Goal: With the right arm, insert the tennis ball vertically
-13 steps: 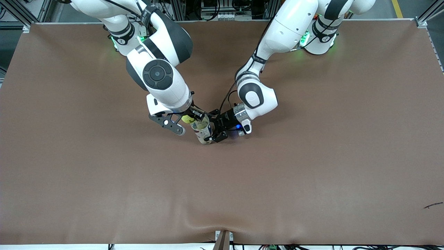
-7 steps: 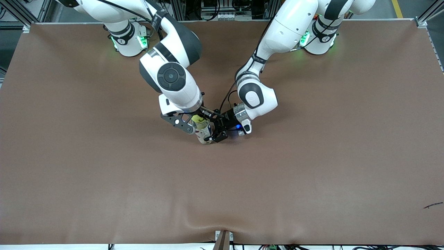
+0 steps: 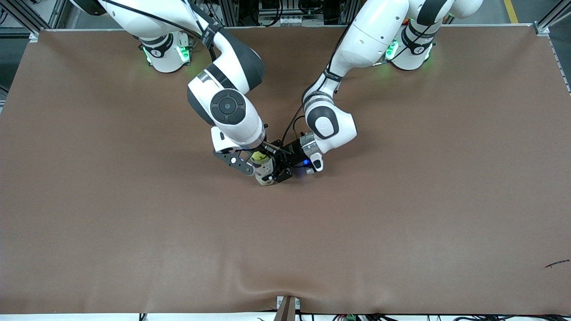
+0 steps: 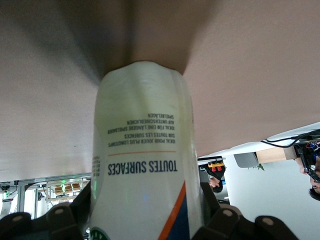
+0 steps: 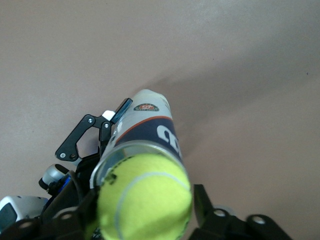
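I see the right gripper (image 5: 145,212) directly over the tennis ball can (image 5: 147,132), its fingers flanking the tennis ball (image 5: 145,200), which sits at the can's open mouth; whether they pinch it, I cannot tell; the left gripper (image 4: 145,227) clamps the upright can from the side; brown table (image 3: 401,200) lies beneath.

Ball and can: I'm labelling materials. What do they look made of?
Ball: yellow-green fuzzy felt, matte, with a pale curved seam. Can: probably thin plastic, glossy, wrapped in a printed label; its rim looks clear in the right wrist view, though metal cannot be ruled out.
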Tool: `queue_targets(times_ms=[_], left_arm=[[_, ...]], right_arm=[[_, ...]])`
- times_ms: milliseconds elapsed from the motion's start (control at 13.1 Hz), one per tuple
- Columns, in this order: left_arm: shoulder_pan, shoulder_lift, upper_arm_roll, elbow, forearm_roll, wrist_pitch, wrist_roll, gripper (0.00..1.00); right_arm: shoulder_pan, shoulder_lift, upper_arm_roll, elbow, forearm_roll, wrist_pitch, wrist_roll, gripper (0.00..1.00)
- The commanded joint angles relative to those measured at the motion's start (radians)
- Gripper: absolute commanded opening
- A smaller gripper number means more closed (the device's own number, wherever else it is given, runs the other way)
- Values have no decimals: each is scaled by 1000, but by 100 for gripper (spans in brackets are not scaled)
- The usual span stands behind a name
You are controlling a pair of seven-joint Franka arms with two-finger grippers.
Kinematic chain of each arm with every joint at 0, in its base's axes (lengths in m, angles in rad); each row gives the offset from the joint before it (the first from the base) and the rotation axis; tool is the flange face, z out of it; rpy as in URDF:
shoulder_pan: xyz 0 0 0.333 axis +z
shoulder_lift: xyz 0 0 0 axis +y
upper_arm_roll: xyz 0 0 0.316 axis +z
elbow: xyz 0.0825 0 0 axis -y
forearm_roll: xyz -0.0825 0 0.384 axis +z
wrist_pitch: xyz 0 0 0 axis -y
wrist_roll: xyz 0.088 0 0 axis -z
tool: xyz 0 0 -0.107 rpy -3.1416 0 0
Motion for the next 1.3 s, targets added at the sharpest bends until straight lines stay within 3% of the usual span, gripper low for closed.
queue_targets(times_ms=[0,382,534,687,1221], left_arm=[[-6,-11,2,-4,-11,11,22,88],[-6,-9,2,-4,-11,11,22,88],[-5,-9,5,-2,-2,11,19,98],[0,-18,8,-4,62,17,16,100],[3,-38,5,-10,143,108,-11,100]], right_arm=[[-7,-1,2,4,-12,5,20,100],[-27,-10,3,53,1,-4,14,100],[-47,-24,7,64,7,-7,10,100],[-81,-46,7,64,5,-45,-16,100],[-341,-95,3,54,-7,-196,-497,100]])
